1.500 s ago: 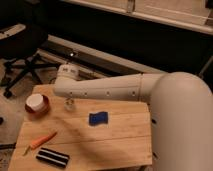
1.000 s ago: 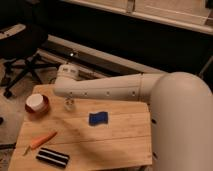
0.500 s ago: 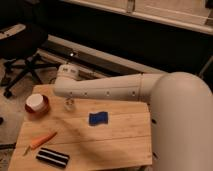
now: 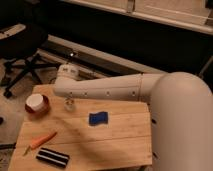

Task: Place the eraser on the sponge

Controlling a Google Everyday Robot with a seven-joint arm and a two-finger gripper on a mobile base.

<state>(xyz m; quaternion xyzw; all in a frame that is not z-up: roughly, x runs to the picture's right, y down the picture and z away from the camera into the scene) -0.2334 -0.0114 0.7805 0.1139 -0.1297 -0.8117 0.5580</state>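
1. The gripper (image 4: 69,104) hung at the end of the long white arm (image 4: 115,88), well above the far left part of the wooden table (image 4: 125,145). Only a small pale shape showed under the wrist.
2. Whether the gripper was clenched or released could not be told, and nothing could be seen held in it.
3. The eraser (image 4: 52,156), a black bar with a pale stripe along it, lay flat on the table well apart from the gripper. It was toward the near edge and a little to the picture's left of the gripper.
4. The sponge (image 4: 98,118), a blue block, lay near the gripper on the picture's right and slightly closer to the camera. It did not touch the gripper, and its top was bare.
5. The eraser and the sponge were well apart, with open wood between them.
6. A carrot (image 4: 42,141) lay at a slant between the gripper and the eraser, with its thin end pointing up toward the gripper's side. It sat just beside the eraser without clearly touching it.
7. A red bowl (image 4: 36,104) with a white thing inside stood just to the picture's left of the gripper, near the table's left edge.
8. Behind the gripper, off the table, a dark office chair (image 4: 24,47) stood on the floor.
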